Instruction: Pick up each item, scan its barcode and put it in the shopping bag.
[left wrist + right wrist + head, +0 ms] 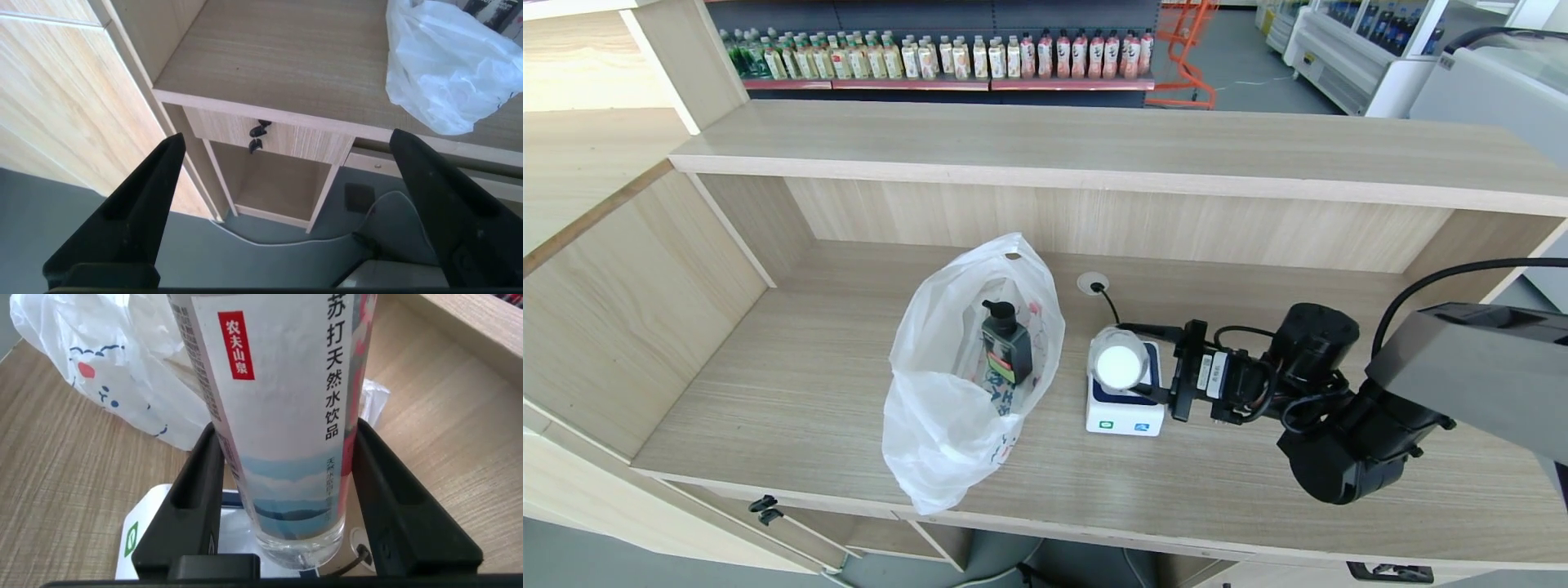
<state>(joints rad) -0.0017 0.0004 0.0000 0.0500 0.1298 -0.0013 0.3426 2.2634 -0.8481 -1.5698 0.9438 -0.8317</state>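
Right claw [1129, 362] clamped on bottle [278, 392] above scanner [1123, 421] | left claw [286, 143] wide apart above desk [270, 49] edge

1. Right gripper [1137, 363] reaches in from the right, fingers clamped either side of a bottle [1119, 365]
2. Bottle stands upright, white cap up, right over the blue top of the scanner [1125, 418]
3. Scanner sits on the counter [792, 392], just right of the bag [947, 408]
4. Bag is white plastic, mouth open, with a dark pump bottle [1006, 347] upright inside
5. A black cable runs from a grommet [1092, 282] behind the scanner towards it
6. Keys [764, 508] hang at the counter's front edge, left of the bag
7. Far behind, a shelf [947, 83] carries a row of drinks
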